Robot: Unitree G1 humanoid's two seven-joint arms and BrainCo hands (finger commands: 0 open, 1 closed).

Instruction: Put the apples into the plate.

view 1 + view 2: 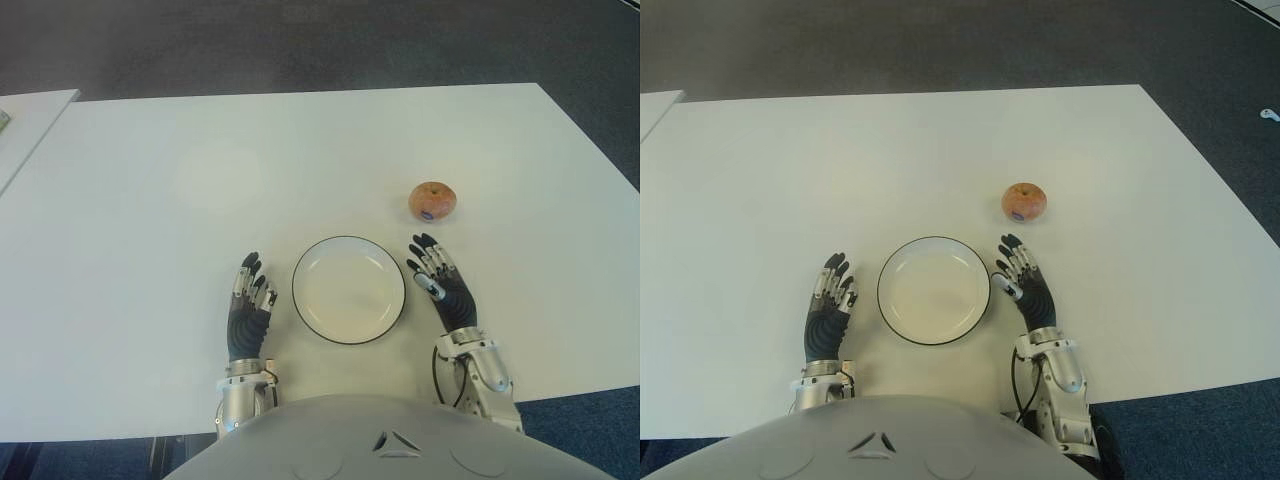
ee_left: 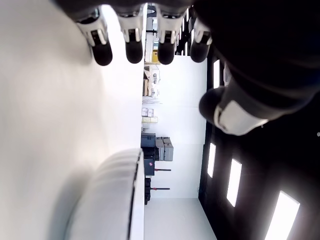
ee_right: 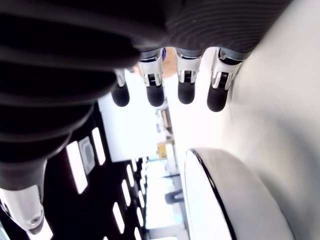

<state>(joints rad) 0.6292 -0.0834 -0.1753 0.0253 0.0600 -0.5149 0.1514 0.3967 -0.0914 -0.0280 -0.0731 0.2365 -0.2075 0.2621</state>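
Note:
One reddish apple with a small sticker sits on the white table, beyond and to the right of the plate. The white plate with a dark rim holds nothing and lies near the table's front edge, between my two hands. My right hand shows just right of the plate, fingers stretched out toward the apple and holding nothing. My left hand shows left of the plate, fingers straight and empty. The plate's rim appears close beside the right hand's fingertips in the right wrist view.
A second white table shows at the far left edge. Dark carpet lies beyond the table. The plate's rim also shows in the left wrist view.

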